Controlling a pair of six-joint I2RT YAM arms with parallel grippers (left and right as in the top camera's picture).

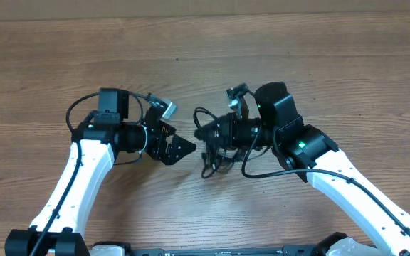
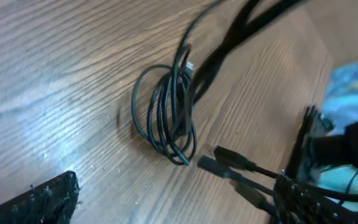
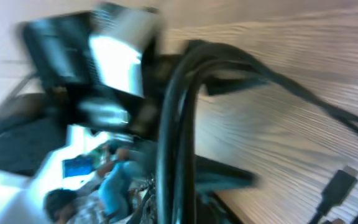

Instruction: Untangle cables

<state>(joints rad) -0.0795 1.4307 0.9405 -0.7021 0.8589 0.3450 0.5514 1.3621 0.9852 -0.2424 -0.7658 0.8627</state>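
One cable bundle (image 2: 178, 93) in right tool (image 1: 202, 133)

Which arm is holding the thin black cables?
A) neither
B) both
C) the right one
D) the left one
C: the right gripper is shut on the cables, while the left gripper stands open and empty beside them.

- cables (image 1: 209, 158): thin black wires gathered in one tangled bundle near the middle of the table (image 1: 191, 57).
- left wrist view: the bundle forms several overlapping oval loops lying flat; blurred strands rise from its upper end toward the top right.
- right wrist view: bunched strands run upright close to the lens; one small plug end (image 3: 340, 182) lies on the table.
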